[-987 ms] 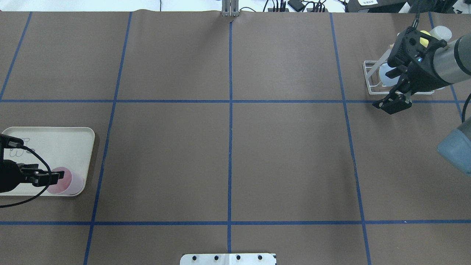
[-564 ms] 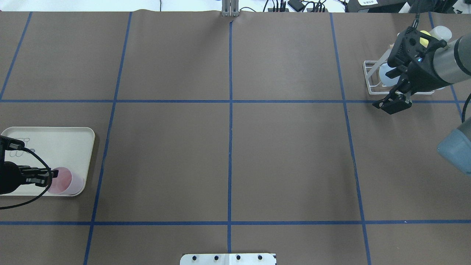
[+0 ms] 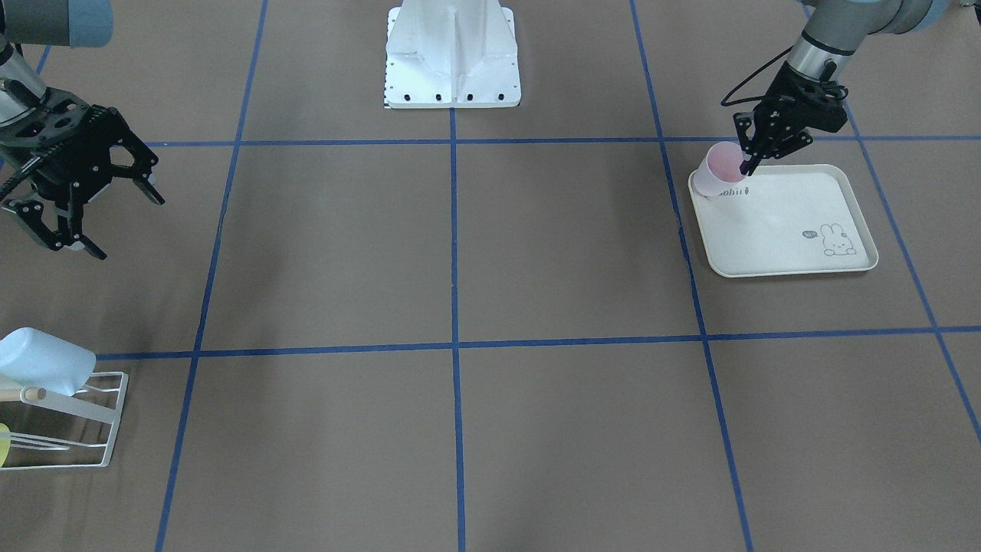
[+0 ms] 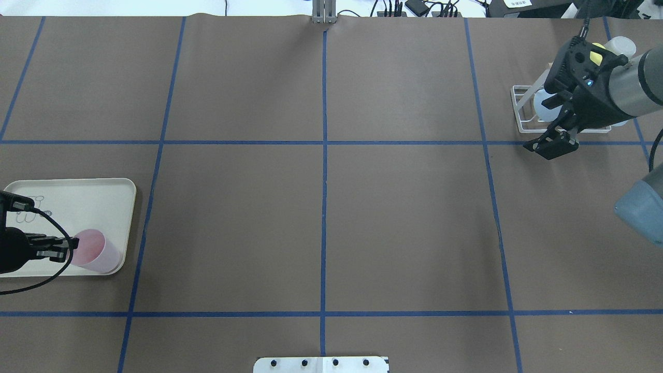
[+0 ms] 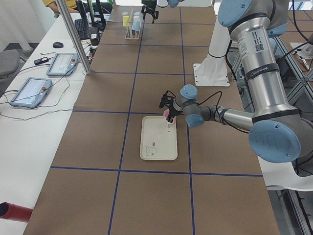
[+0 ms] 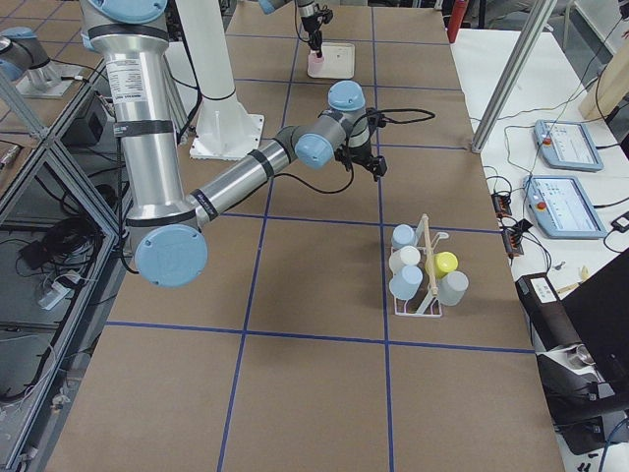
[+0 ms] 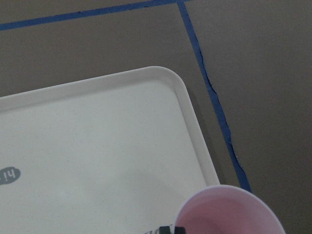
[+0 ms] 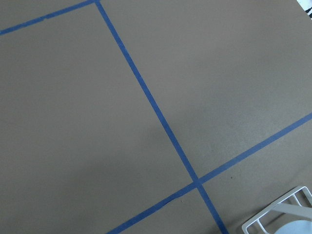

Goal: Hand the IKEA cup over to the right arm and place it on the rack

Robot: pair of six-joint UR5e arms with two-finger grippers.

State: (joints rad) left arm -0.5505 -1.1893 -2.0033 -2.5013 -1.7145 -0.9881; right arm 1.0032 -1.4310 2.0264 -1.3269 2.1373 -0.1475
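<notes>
The pink cup sits at a corner of the rabbit-print tray, tipped a little, its mouth turned up toward the left gripper and its base at the tray's rim. The left gripper hangs over that same corner with its fingers drawn together on the cup's lip, one finger apparently inside the mouth and the other outside; the left wrist view shows a fingertip at the inner edge of the rim. I judge this a pinch on the wall, not a wrap around the body.

The right gripper waits far from the tray, across the table, fingers spread wide and holding nothing. The rack stands farther from the tray again, beyond the right gripper, already carrying a pale blue cup on a peg.

The cup looks like thin, smooth plastic: light, fairly stiff, unlikely to break, but slick and slightly springy at the lip. A rim pinch should carry it, though it may swing or slip if moved sharply. For the hand-over, the body below the lip is bare, so the right gripper would do best to close across the cup's middle, where the tapered wall is firmer. It should leave the mouth free for the peg, and squeeze gently enough not to dent the wall
</notes>
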